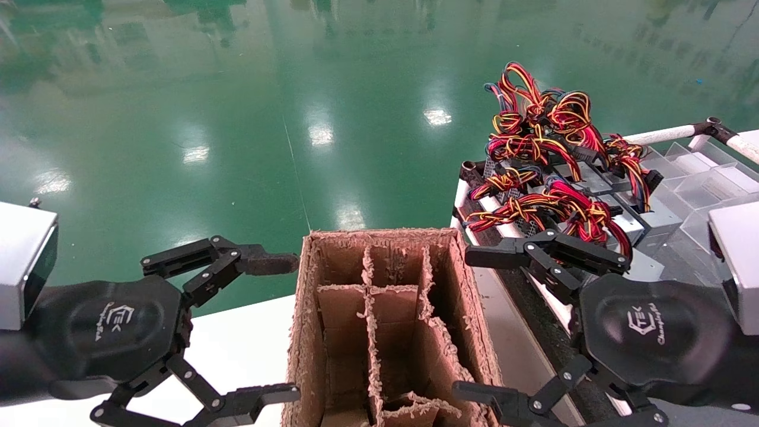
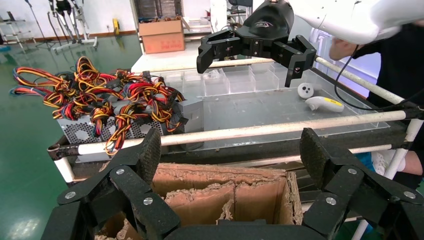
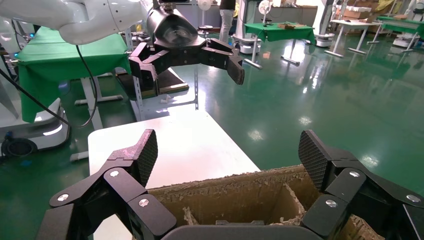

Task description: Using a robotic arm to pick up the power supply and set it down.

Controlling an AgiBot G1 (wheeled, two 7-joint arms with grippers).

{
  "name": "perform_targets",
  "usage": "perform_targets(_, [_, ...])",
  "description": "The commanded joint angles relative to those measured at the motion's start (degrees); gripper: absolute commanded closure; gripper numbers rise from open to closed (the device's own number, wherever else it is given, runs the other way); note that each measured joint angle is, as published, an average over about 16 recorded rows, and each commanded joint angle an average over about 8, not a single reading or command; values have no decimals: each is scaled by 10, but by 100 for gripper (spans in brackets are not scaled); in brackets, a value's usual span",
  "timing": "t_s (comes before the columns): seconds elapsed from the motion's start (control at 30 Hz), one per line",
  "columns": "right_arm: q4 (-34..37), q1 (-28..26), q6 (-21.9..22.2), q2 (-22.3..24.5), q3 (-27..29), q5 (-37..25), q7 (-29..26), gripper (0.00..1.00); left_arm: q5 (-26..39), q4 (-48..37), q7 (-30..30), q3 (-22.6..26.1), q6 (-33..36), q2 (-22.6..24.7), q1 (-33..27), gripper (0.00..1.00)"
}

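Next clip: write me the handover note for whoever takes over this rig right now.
Left claw: open, empty, beside the left wall of the divided cardboard box, over the white table.
Right claw: open, empty, beside the box's right wall, just short of the rack.
Power supplies: grey units under tangled red, yellow and black wire bundles, on the rack to the robot's right.
Done: nothing lifted.
Left: grasp one power supply, lift it, set it down.

Head downward; wrists facing across carton [image 1: 385, 308]
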State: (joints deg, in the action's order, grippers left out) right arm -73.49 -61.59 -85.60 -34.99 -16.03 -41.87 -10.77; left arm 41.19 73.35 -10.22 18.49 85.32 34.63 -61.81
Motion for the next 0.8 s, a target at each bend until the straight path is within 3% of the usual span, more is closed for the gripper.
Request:
perform_targets(0.03, [0,0,0,0,0,0,0,0,0,0,0,0,0,0,0,0])
perform_targets(0.8, [0,0,0,0,0,0,0,0,0,0,0,0,0,0,0,0])
